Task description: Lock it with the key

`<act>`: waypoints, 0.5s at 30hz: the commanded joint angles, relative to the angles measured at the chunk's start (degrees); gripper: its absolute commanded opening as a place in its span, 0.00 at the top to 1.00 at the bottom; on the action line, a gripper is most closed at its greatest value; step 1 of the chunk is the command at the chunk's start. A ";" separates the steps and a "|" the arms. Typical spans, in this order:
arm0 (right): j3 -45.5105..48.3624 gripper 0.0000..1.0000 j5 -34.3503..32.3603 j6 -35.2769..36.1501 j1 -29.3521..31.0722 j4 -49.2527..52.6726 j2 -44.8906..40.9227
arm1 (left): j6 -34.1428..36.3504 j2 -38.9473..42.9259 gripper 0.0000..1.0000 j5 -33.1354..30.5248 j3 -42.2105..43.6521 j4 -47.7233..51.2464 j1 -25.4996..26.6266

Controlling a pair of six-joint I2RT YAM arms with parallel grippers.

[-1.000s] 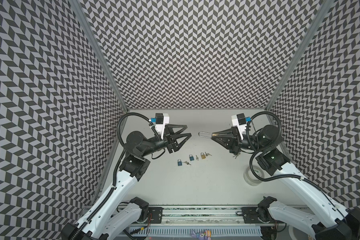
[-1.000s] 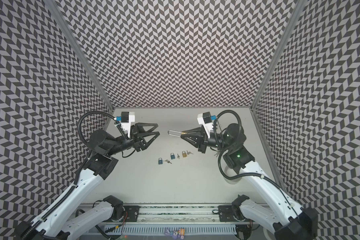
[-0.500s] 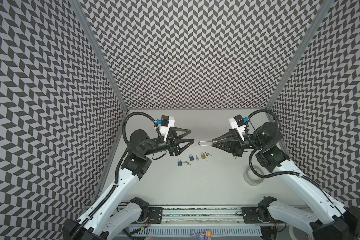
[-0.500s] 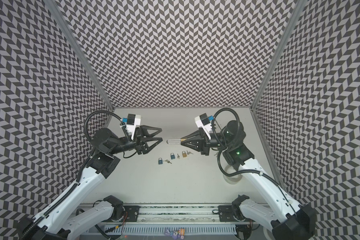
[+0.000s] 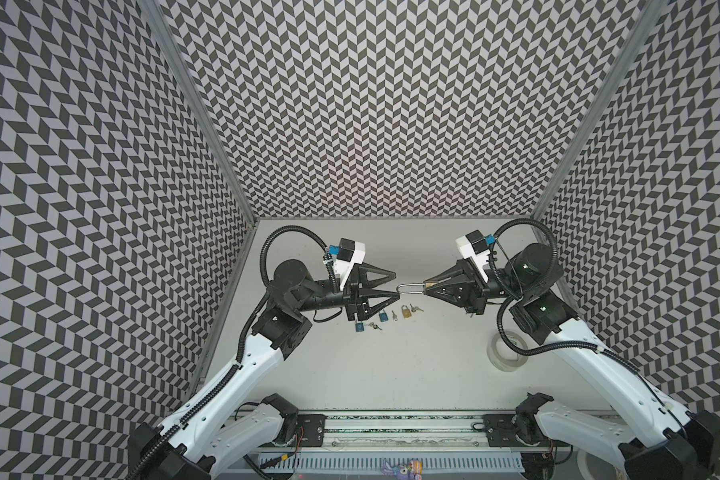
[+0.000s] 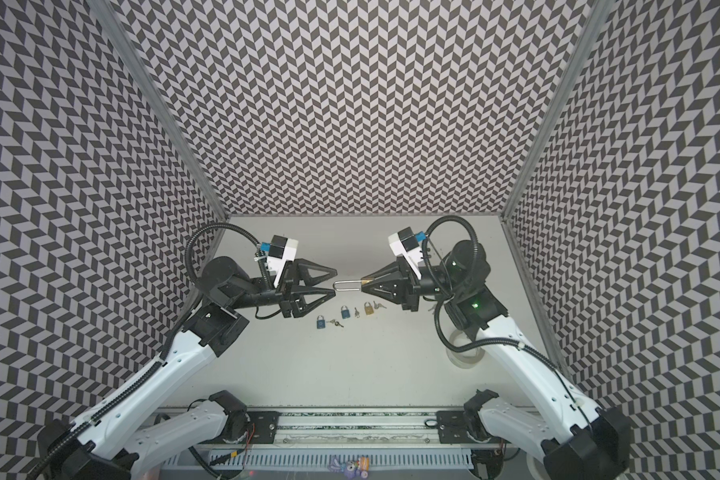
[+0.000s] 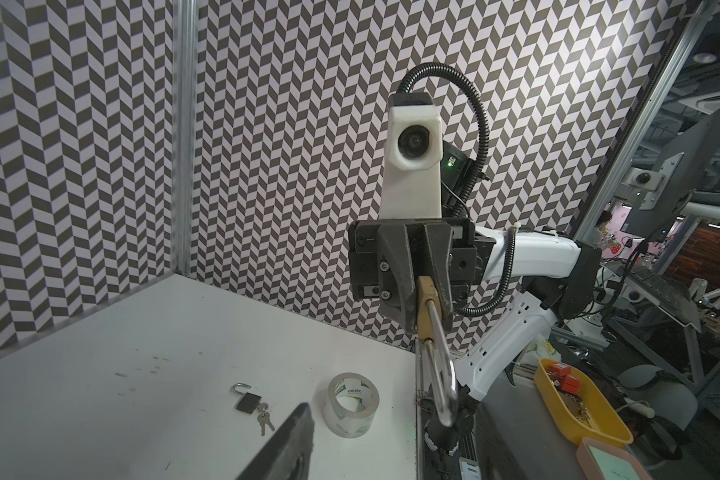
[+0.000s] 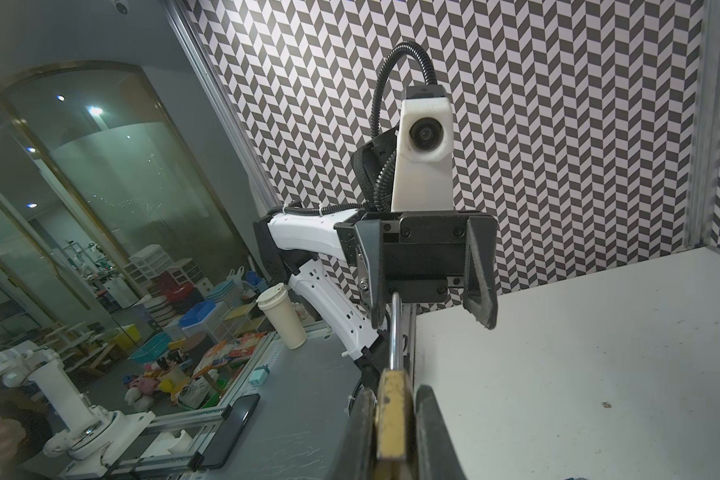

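The right pincer is clenched on the brass body of a padlock. The body is squeezed flat between its pads, and only the narrow edge shows in the right wrist view. Out past the tips runs the long steel shackle, held level above the table and aimed straight away from the pincer. At the far end of the shackle stands the left pincer, released, its jaws wide apart. The bow lies between its fingers, close to one of them; whether it touches I cannot tell. Below the right pincer's tips, on the table, lies a small brass lock with keys just beside it. A blue lock lies farther toward the left pincer. No key shows in the held padlock.

As I judge it, the padlock is rigid metal, dense for its bulk and smooth, so it may twist in the pads if pushed off-axis. The flat faces of the body are the sound place to grip. The shackle is a thin, slick rod, so the left pincer should close across the bow and press along its length, not sideways. A key is thin, light and flat on the table, so it is awkward to lift; take it by the head
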State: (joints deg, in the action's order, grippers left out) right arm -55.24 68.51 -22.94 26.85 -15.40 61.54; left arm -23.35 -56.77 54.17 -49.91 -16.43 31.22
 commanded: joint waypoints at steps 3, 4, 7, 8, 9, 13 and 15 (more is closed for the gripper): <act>-0.56 1.00 0.65 0.53 0.00 -1.43 0.50 | 0.59 -0.18 0.51 0.76 -2.56 -1.68 1.23; -0.57 1.00 0.59 0.74 0.01 -1.13 0.53 | 0.59 -0.18 0.54 0.74 -2.56 -1.68 1.21; -0.72 1.00 0.37 1.32 -0.03 -0.34 0.69 | 1.87 -0.18 0.64 0.82 -2.65 -1.59 1.37; -0.74 1.00 0.18 1.36 -0.04 -0.26 0.68 | 1.91 -0.11 0.69 0.85 -2.65 -1.59 1.38; -0.73 1.00 -0.05 1.49 0.02 -0.13 0.64 | 2.00 -0.09 0.72 0.89 -2.65 -1.59 1.45; -0.89 1.00 -2.01 2.61 -0.06 1.06 0.22 | 2.48 -0.22 0.85 0.50 -2.30 -1.24 1.41; -0.92 1.00 -2.08 2.56 -0.04 0.90 0.00 | 2.44 -0.40 0.89 0.73 -2.21 -1.24 1.50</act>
State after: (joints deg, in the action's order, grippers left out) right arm -55.22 67.42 -21.50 26.85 -13.17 62.19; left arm -21.54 -57.17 54.54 -50.76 -17.06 32.29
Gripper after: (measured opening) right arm 0.130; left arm 0.115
